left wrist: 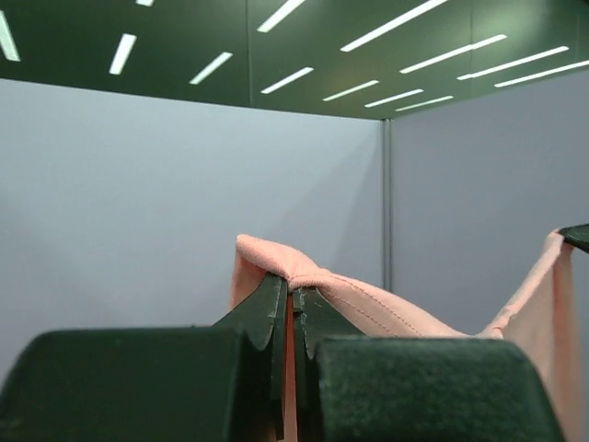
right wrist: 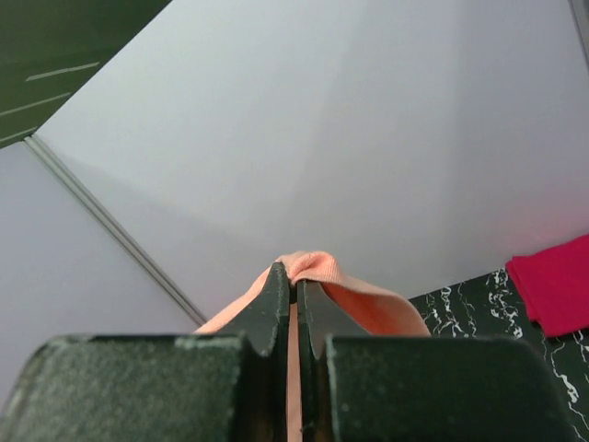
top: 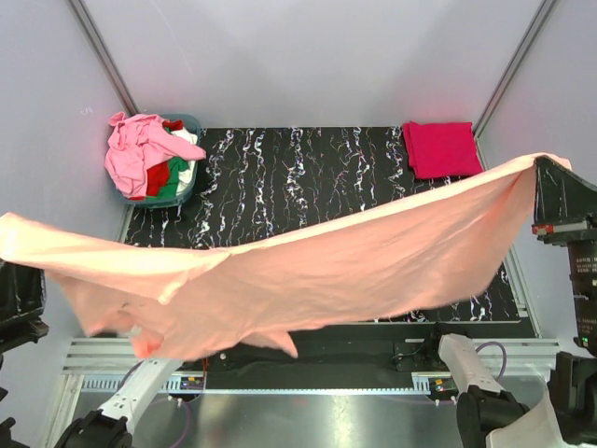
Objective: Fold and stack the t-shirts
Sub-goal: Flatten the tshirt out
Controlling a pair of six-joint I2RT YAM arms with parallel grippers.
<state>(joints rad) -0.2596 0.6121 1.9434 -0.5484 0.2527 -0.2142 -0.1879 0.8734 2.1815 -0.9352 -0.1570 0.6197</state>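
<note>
L gripper (left wrist: 291,295), off the bench's (top: 280,177) left edge: jaws closed tight on the salmon shirt (top: 308,261). Far-left corner: tub (top: 185,194) w/ spare shirts (top: 140,154). Salmon shirt hangs stretched in air over the near edge, middle sagging. Far-right corner: folded crimson shirt (top: 441,147). R gripper (right wrist: 295,285), by right edge, likewise clamped on cloth. Risk: thin pinches may slip under tension; uneven lowering would bunch the sag.
</note>
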